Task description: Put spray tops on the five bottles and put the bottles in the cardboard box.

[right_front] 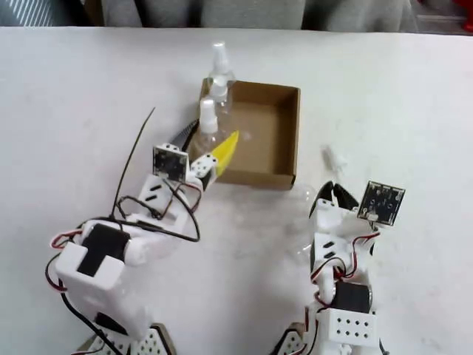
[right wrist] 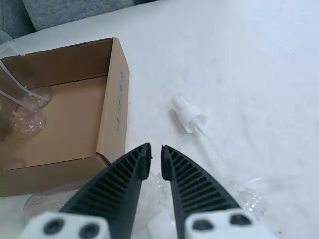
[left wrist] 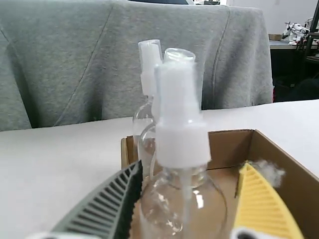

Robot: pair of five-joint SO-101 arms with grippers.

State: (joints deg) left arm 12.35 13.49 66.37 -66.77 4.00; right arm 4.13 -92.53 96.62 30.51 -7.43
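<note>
My left claw (left wrist: 189,174) is spreading just wide enough to take the belly of a capped bottle (left wrist: 182,209), the grey jaw beside the glass and the yellow one on the other side. By my judgement I have let go of it. My open jaws are around its body, so the spray top stays free and upright over the near left corner of the cardboard box (right_front: 295,133). Two more bottles (right_front: 219,89) are standing in the box behind it.

My right claw (right wrist: 155,152) is hanging almost closed and carrying nothing, just above the table. A loose spray top (right wrist: 188,115) is lying beyond it, and a bare bottle (right wrist: 246,196) is lying beside it, waiting for a top.
</note>
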